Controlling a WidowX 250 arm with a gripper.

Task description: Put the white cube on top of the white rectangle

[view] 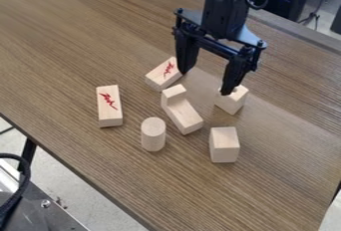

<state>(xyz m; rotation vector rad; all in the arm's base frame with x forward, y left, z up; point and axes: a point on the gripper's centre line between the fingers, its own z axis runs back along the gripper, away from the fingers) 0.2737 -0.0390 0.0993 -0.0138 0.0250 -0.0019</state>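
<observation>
red mark point(108, 101) on leftmost block point(110, 118), another red mark point(169, 69) on uppermost block point(156, 78), neither legible

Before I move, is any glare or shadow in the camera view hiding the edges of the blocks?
In the camera view: no glare or shadow hides block edges; light looks soft, shadows on the tabletop faint; the black gripper is dark, with little surface detail, and one fingertip covers part of the rightmost back block.
</observation>
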